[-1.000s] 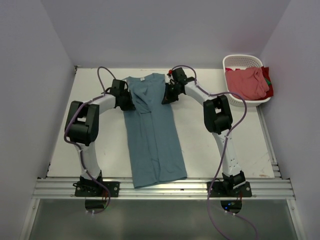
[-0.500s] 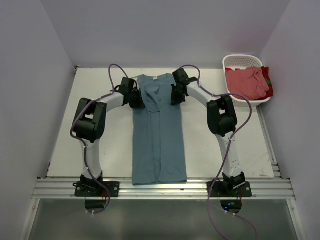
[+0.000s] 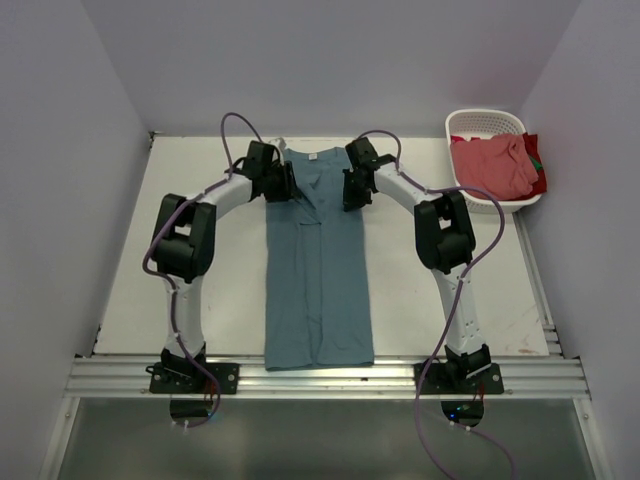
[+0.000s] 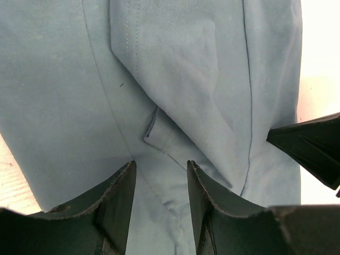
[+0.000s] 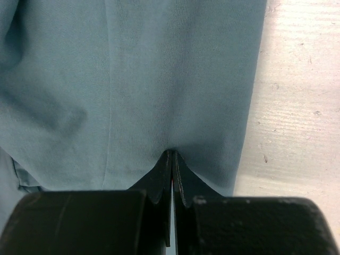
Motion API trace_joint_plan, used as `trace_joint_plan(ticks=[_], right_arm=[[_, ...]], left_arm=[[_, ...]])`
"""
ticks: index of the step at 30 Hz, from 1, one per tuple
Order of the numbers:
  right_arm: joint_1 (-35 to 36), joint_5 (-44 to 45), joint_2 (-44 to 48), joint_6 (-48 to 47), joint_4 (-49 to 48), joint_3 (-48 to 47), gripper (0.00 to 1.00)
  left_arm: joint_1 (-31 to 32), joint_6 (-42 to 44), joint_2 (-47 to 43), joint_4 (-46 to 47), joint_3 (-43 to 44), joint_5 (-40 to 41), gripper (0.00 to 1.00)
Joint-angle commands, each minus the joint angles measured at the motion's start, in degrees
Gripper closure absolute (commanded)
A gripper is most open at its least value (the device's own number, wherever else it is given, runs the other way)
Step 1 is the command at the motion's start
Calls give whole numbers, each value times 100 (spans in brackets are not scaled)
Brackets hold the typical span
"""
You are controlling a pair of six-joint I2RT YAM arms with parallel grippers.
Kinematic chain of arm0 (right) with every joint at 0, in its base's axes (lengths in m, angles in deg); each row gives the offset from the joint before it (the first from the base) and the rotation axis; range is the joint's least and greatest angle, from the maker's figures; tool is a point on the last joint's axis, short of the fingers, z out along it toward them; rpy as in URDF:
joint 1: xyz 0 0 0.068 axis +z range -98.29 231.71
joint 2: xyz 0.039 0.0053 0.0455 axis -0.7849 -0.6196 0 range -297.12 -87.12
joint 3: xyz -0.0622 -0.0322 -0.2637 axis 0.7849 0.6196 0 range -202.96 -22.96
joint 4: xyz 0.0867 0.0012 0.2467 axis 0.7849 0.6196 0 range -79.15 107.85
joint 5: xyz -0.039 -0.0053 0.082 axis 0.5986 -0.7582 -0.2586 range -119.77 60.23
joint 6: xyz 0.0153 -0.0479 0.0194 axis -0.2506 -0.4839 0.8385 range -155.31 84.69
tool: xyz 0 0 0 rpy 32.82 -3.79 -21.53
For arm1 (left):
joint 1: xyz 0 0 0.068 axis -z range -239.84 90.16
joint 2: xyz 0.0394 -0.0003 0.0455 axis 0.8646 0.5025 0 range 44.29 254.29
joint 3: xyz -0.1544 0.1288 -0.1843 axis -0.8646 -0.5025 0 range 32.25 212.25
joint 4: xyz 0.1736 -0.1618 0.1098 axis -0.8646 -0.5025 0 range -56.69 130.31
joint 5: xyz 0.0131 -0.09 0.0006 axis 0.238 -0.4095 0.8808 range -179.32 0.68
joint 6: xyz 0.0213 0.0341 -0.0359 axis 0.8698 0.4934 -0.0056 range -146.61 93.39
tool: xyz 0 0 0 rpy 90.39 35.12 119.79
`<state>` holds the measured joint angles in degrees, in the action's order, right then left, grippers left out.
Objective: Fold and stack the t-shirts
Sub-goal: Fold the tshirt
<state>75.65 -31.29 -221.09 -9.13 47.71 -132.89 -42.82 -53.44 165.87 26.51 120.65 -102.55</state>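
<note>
White table between pale walls carries the teal shirt, already narrowed into one long strip. Its long axis runs straight away from the arm bases: hem at the near edge of the table, collar and small white neck label at the far end.

Both grippers sit at that far end. The left gripper is over the strip's left shoulder and the right gripper over its right shoulder, so the whole length of cloth lies back toward the bases from them. Neither arm is clearly nearer. If the next fold is crosswise, as seems likely, it would turn on carrying this collar end down the axis toward the hem, both sides moving together so the strip stays square.

From above, the state of the jaws is hard to read; the wrist cameras settle most of it. On the left wrist, the fingers stand spread with bare cloth in the gap between them, over a tucked sleeve fold, gripping nothing. On the right wrist, the fingers are pressed together, tips on the cloth just inside the strip's right edge. Whether any cloth is caught between them I cannot tell.

Only the overhead view shows the second shirt: a pink-red shirt heaped in the white basket at the far right, well apart from both arms and not yet folded.
</note>
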Motion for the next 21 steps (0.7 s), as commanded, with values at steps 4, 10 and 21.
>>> trace_joint_plan(ticks=[4,10,21], right_arm=[[-39,169,-208,-209,524,-2,100],[-39,178,-199,-235,533,15,100],[-39,178,-208,-271,506,121,100]], left_arm=[[21,169,436,-184,642,128,54],[56,204,727,-263,960,110,57],[91,178,718,-184,863,58,97]])
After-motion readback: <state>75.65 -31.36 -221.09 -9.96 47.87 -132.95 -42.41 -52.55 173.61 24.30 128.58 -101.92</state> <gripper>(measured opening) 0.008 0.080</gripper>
